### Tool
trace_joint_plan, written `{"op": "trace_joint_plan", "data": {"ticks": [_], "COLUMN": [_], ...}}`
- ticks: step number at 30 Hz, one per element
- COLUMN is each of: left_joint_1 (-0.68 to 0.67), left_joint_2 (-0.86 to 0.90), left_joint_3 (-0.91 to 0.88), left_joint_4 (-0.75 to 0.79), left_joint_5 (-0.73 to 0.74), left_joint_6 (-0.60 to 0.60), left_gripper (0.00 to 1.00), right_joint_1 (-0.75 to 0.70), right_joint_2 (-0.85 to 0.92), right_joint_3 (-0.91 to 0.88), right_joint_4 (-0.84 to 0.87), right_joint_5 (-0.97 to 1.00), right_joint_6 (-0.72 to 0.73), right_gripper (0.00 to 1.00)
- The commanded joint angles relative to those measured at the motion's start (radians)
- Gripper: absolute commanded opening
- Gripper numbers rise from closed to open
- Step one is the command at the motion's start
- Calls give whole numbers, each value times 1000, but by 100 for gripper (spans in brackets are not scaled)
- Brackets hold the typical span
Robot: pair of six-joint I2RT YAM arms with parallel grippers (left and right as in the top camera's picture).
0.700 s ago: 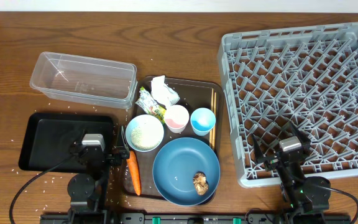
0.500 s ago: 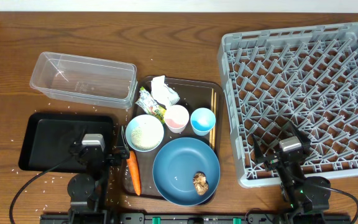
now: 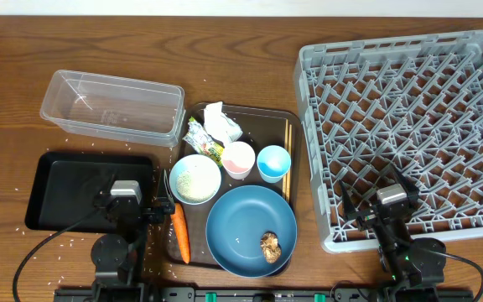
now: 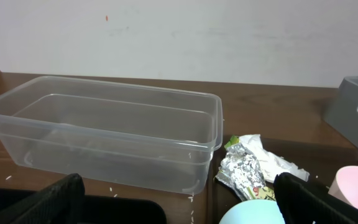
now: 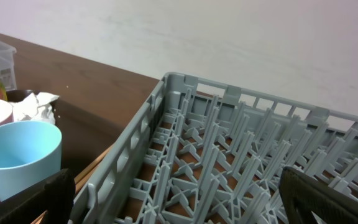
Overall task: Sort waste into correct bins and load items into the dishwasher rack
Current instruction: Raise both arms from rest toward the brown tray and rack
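Your left hand (image 3: 127,198) hangs spread wide and empty over the right end of the black tray (image 3: 57,180); your right hand (image 3: 381,195) is just as wide, holding nothing, above the near left corner of the dishwasher rack (image 3: 409,117); the clear tub (image 3: 111,106) lies empty on the table behind the black tray; between bins and rack, the brown serving tray (image 3: 291,134) carries the crumpled paper (image 3: 220,122), wrapper (image 3: 201,138), white bowl (image 3: 195,179), pink cup (image 3: 238,159) and light blue cup (image 3: 273,163); the brown lump (image 3: 270,245) rests in the blue dish (image 3: 241,218); the carrot (image 3: 180,231) lies at the serving tray's left edge, beside the dish.
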Motion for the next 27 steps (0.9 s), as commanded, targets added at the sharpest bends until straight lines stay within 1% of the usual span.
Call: {"op": "trace_joint_plan", "data": {"ticks": [1, 18, 22, 25, 27], "left_joint_1": [0, 0, 0, 0, 0], "left_joint_2": [-6, -6, -6, -6, -6], "left_joint_3": [-17, -17, -17, -10, 16], "left_joint_4": [-31, -31, 3, 74, 98], "left_joint_5": [12, 24, 132, 239, 257], "left_joint_6": [-5, -5, -6, -24, -61], "left_gripper": [98, 98, 98, 98, 98], "right_joint_1": [-20, -20, -20, -20, -20], "right_joint_2": [0, 0, 0, 0, 0], "right_joint_3": [-2, -2, -2, -2, -1], "right_joint_4": [-3, 18, 2, 62, 134], "right_joint_5": [-5, -5, 5, -26, -40], "right_joint_6": [14, 15, 11, 43, 78], "right_gripper": [99, 99, 99, 99, 99]}}
